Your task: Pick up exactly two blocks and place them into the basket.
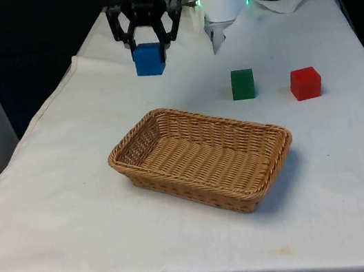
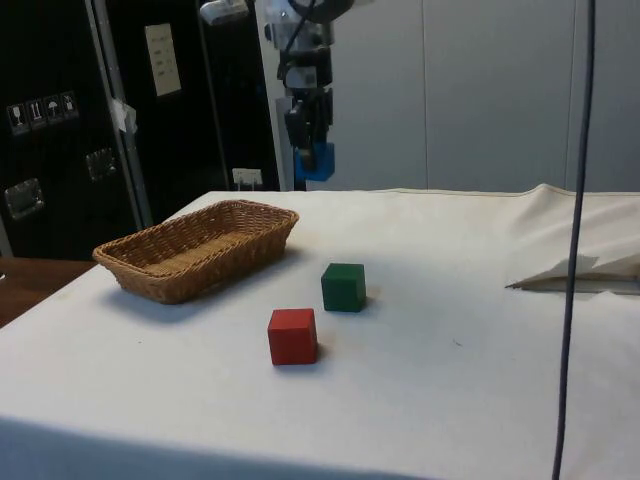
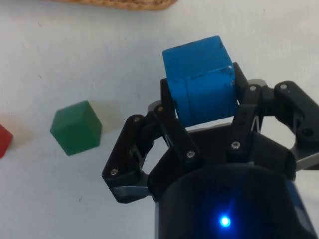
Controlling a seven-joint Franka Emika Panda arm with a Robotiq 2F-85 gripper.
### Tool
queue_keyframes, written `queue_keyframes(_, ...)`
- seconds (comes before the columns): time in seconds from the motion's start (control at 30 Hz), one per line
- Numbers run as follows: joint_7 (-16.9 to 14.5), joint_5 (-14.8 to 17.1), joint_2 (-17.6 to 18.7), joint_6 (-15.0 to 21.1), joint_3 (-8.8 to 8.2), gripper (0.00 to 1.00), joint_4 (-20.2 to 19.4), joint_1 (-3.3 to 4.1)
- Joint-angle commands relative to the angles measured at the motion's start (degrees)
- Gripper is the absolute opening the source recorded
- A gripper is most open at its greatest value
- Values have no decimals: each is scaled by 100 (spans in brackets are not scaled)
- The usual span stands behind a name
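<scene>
Blue block (image 1: 149,59) hangs clamped between the gripper (image 1: 148,44) fingers above the open table, beyond the basket (image 1: 165,121).

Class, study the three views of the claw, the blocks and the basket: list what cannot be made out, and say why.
- Blue block: the faces gripped by the claw are covered by its fingers in the wrist view.
- Red block: cut off by the wrist view's edge.
- Basket: just a strip of rim, cut by the wrist view's edge.
- Basket floor: largely hidden behind its near wall in the side view.
</scene>
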Motion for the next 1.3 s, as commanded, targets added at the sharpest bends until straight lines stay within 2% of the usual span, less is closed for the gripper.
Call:
queue_keyframes(0.0, -74, 115, 46, -74, 52, 3, 86, -23)
queue_keyframes(0.07, -80, 160, 149, -92, 74, 3, 206, -23)
queue_keyframes(0.1, -6, 52, 115, -11, 23, 3, 126, 0)
queue_keyframes(0.13, -86, 189, 201, -103, 86, 3, 269, -23)
queue_keyframes(0.2, -97, 258, 344, -155, 126, 3, 458, -34)
queue_keyframes(0.4, -138, 418, 647, -269, 178, 3, 859, -40)
queue_keyframes(0.43, -63, 315, 613, -206, 120, 3, 796, 0)
queue_keyframes(0.47, -143, 447, 699, -292, 189, 3, 928, -46)
queue_keyframes(0.67, -183, 659, 1140, -407, 235, 3, 1478, -46)
queue_keyframes(0.7, -120, 573, 1112, -350, 172, 3, 1432, -6)
queue_keyframes(0.73, -178, 676, 1203, -413, 241, 3, 1547, -46)
queue_keyframes(0.77, -178, 676, 1203, -413, 241, 3, 1547, -46)
queue_keyframes(0.97, -138, 848, 1770, -395, 321, 3, 2068, -40)
queue_keyframes(1.0, -115, 791, 1736, -384, 269, 3, 2034, -6)
queue_keyframes(1.03, -138, 865, 1839, -390, 327, 3, 2131, -40)
queue_keyframes(1.2, -132, 991, 2286, -384, 372, 3, 2550, -40)
queue_keyframes(1.27, -132, 1014, 2349, -390, 378, 3, 2613, -40)
